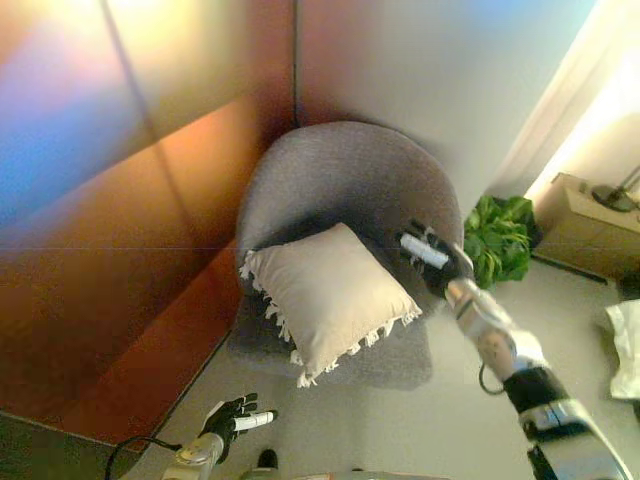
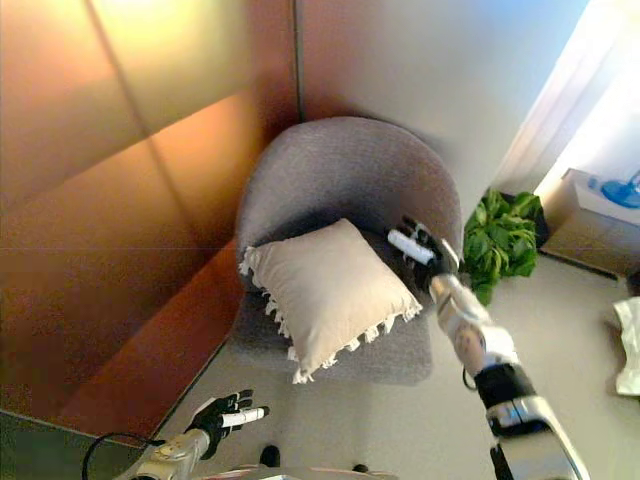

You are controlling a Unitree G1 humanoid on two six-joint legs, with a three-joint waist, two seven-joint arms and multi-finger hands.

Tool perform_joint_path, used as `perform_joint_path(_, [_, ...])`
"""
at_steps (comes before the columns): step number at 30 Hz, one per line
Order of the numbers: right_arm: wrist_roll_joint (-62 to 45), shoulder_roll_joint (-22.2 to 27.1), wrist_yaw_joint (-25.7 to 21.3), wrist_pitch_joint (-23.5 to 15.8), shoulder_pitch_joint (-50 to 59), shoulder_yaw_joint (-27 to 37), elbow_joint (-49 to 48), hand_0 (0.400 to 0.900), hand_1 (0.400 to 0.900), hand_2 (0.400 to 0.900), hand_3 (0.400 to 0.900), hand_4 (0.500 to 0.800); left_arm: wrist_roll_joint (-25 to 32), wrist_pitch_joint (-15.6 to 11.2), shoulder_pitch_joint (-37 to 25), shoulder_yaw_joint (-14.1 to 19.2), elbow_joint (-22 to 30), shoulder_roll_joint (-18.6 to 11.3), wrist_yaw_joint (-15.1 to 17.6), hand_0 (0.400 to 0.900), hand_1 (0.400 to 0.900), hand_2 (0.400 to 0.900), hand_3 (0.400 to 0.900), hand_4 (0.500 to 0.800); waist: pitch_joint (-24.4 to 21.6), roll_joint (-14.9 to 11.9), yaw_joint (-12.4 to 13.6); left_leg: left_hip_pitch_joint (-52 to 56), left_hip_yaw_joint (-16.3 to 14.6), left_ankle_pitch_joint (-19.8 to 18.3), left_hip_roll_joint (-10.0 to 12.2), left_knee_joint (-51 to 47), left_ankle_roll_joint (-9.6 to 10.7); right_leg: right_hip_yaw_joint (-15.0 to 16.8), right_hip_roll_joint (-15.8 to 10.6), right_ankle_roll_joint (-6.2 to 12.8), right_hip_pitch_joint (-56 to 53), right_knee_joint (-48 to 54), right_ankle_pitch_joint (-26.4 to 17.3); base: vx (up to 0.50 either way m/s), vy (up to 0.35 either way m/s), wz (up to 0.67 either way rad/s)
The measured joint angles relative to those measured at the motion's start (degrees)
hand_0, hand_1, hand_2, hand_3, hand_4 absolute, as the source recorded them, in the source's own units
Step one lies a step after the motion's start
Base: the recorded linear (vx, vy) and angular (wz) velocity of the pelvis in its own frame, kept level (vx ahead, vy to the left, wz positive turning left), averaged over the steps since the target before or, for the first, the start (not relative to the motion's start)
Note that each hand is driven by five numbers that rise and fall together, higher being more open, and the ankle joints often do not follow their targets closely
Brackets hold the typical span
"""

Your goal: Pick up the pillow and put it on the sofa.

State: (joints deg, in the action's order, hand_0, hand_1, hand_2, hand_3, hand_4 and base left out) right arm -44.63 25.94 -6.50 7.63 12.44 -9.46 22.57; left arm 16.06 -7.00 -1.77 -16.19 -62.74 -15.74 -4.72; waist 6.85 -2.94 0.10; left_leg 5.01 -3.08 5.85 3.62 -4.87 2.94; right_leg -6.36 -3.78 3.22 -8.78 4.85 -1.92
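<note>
Pillow (image 1: 328, 297) lies on the seat of the grey sofa (image 1: 345, 175), tilted like a diamond, fringe hanging over the front edge. My right hand (image 1: 428, 252) hovers just off its corner at 3 o'clock, fingers relaxed, holding nothing. From that hand the pillow sits toward 9 o'clock. My left hand (image 1: 233, 416) hangs low at 7 o'clock, loosely spread, well apart. Right hand is much the nearer. I judge the placing done.

Cream fringed pillow (image 1: 328, 299), grey sofa (image 1: 345, 180), green plant (image 1: 503, 236).
</note>
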Motion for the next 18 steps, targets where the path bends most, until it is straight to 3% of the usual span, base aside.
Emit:
perform_joint_path(7, [3.63,-4.66,-3.39,-2.87,-11.39,3.05,12.25,0.9,0.9,0.9,0.9,0.8,0.02,-0.64,2.1,0.23,0.28,0.94,1.21,0.9,0.9,0.9,0.9,0.8,0.17,0.36,-1.89,1.69,-2.5,-1.32,0.39,-0.34,0.17,2.63,0.22,0.22,0.18,0.21,0.15,-0.02,0.012,-0.18])
perform_joint_path(13, [4.86,-11.48,-6.82,-3.66,-13.52,2.78,24.26,0.9,0.9,0.9,0.9,0.8,0.05,-1.69,2.17,0.22,-0.01,1.24,1.37,0.9,0.9,0.9,0.9,0.8,-0.24,0.9,-1.78,2.11,-3.28,-1.69,0.27,-0.28,-0.09,3.31,0.07,0.23,0.14,0.15,0.14,-0.03,0.031,-0.07])
perform_joint_path(18, [7.33,-13.07,-6.67,-4.97,-13.36,2.98,36.91,0.9,0.9,0.9,0.9,0.8,0.08,-2.8,2.18,0.22,-1.87,2.01,1.74,0.9,0.9,0.9,0.9,0.8,-1.74,2.62,-1.37,2.28,-3.38,-1.93,0.05,-0.33,-0.31,3.45,-0.15,0.27,-0.02,0.07,0.14,0.0,0.0,0.0])
